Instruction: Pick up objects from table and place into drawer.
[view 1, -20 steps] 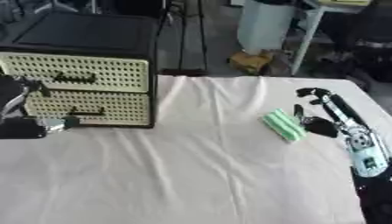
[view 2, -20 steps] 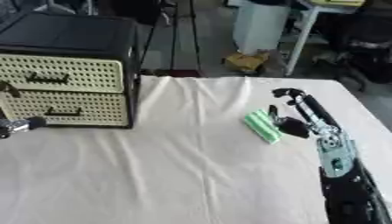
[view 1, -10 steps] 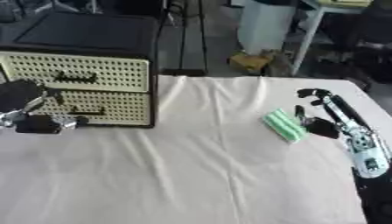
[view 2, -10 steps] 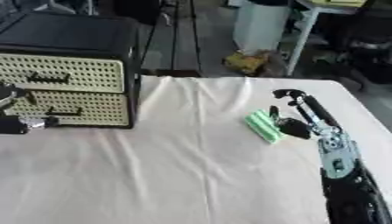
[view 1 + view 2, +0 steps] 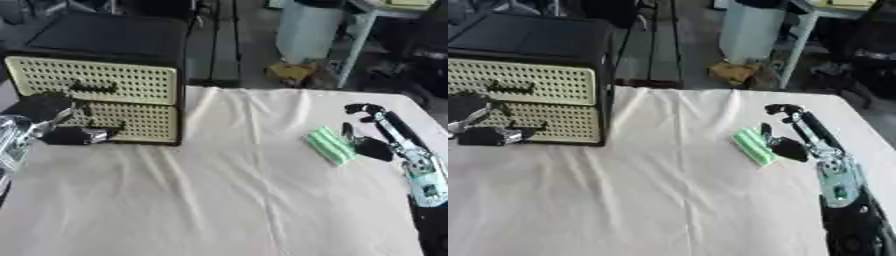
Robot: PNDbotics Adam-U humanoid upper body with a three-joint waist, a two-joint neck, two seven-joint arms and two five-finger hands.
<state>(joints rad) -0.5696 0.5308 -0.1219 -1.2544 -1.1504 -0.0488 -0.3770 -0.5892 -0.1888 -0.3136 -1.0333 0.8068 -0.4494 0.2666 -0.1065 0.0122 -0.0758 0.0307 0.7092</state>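
left eye view | drawer unit (image 5: 96,85) both drawers closed | left robot hand (image 5: 52,122) at lower drawer, grip unclear | right robot hand (image 5: 376,135) released beside green object (image 5: 331,145)

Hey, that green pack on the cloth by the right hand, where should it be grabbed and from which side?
Probably across its narrow width, near the middle. The green pack lies flat on the cloth as a long ridged block, angled from upper left to lower right. The right hand is already beside its right long edge, so come from that side and above, thumb on one long edge, fingers on the other.
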